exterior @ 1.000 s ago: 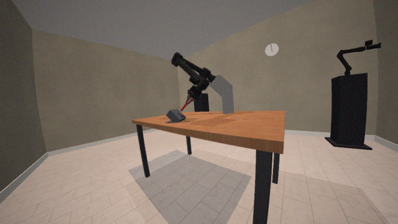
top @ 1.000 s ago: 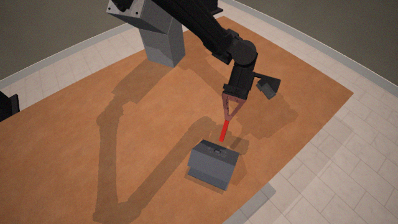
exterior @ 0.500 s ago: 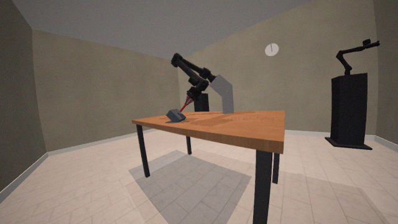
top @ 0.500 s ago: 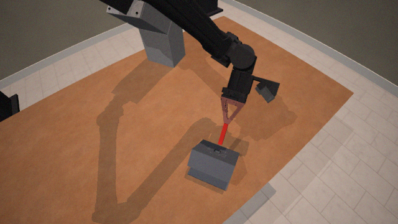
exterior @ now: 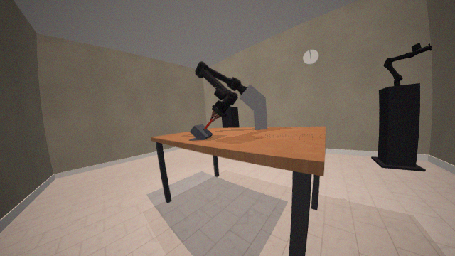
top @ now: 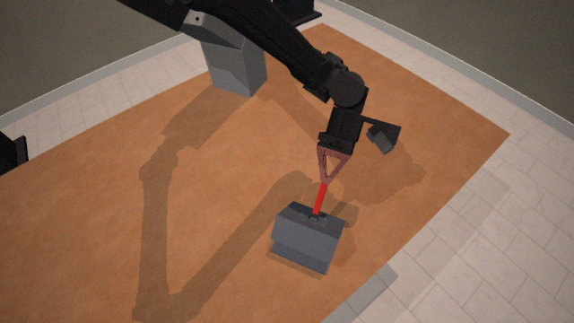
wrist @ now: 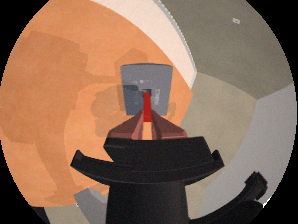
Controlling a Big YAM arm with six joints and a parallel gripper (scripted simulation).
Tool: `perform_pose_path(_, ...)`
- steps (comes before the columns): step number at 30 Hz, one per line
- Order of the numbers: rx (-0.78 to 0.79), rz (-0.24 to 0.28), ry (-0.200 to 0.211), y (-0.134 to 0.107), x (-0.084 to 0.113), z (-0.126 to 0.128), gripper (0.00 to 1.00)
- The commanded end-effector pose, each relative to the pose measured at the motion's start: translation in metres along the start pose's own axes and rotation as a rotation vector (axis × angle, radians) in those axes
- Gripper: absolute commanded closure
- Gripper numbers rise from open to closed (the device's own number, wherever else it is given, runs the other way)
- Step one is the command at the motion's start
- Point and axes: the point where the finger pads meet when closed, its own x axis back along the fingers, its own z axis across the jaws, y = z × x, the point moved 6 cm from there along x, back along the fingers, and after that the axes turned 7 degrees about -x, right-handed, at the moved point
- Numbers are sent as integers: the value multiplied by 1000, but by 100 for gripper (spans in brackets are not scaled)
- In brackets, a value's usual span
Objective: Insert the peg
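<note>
Top view first: the tool [top: 326, 180] is clamped on the upper end of the red peg [top: 319, 200], its two brown fingers drawn together to a point on it. The peg runs straight on from the tool, its long axis in line with the fingers, and slants down and away from the wrist toward the grey sloped panel [top: 309, 226], which lies directly ahead of the fingertips on the surface [top: 112, 188]. The peg's far tip meets the panel's upper face at the small hole [top: 315, 217]; whether the tip has already entered or only touches the rim cannot be told here, but most of the red length is outside. Exterior view: the tool [exterior: 212, 119] points down and forward at a slant, and the peg [exterior: 209, 124] carries that same slant into the block's tilted face [exterior: 198, 131], so the peg looks roughly square to the slope rather than upright. Wrist view: the peg [wrist: 147, 106] rises straight ahead of the fingers along the middle of the picture, and its end lands on the panel [wrist: 133, 84] at the hole marking, with no visible offset to either side. By my judgement the coming move turns on this alignment: a push straight along the peg's own axis, away from the wrist, should seat it, provided the tilt is kept.
</note>
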Motion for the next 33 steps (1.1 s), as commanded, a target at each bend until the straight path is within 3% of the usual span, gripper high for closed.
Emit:
perform_pose_path(1,-10,1,-5,1,-5,-1,100)
perform_pose_path(33,-10,1,-5,1,-22,0,100)
